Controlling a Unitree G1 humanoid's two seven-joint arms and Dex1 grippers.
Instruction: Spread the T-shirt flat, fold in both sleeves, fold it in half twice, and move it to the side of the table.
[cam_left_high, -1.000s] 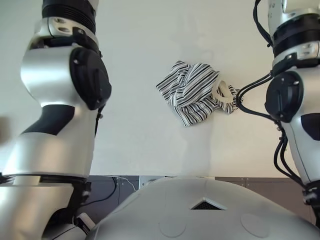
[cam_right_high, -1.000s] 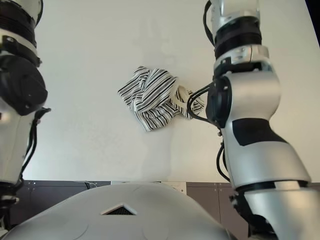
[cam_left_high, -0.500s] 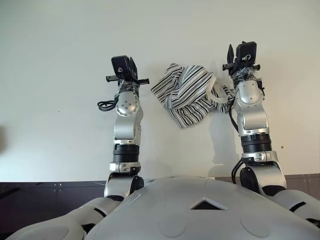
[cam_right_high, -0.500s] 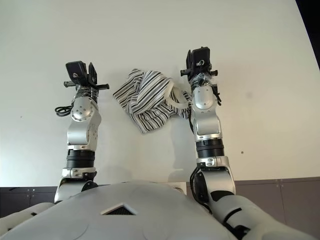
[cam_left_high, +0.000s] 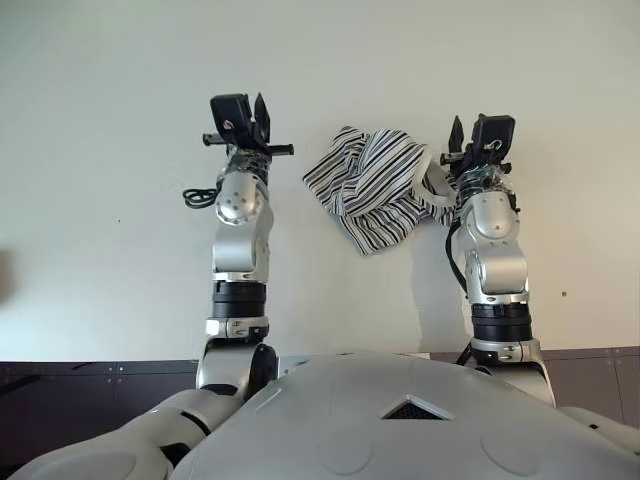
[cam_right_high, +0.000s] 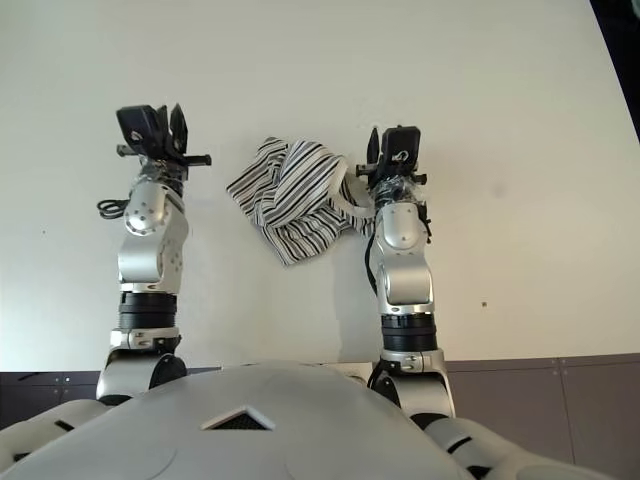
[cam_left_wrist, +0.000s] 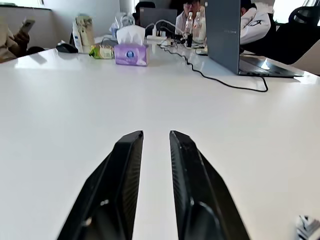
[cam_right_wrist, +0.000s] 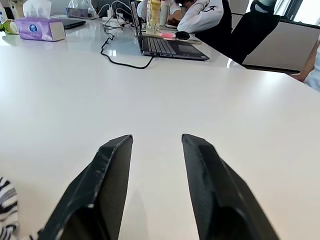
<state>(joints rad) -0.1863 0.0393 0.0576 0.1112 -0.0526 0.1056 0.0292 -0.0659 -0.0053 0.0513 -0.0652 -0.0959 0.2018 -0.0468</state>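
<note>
White desk (cam_left_high: 100, 250) holds a crumpled striped T-shirt (cam_left_high: 375, 190) well in from its near edge; the left gripper (cam_left_wrist: 156, 134) and right gripper (cam_right_wrist: 156, 136) flank it. Both keep 2 fingers (cam_left_wrist: 125, 170) parted, empty.

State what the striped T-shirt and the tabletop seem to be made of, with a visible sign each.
T-shirt: soft matte fabric, probably cotton knit; it bunches in limp folds.
Tabletop: hard, smooth white surface, perhaps laminate, slightly glossy; it reflects light.

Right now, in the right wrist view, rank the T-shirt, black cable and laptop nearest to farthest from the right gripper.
1. T-shirt, beside the right gripper, on its left.
2. Black cable, farther out on the table.
3. Laptop, just beyond it.
</note>
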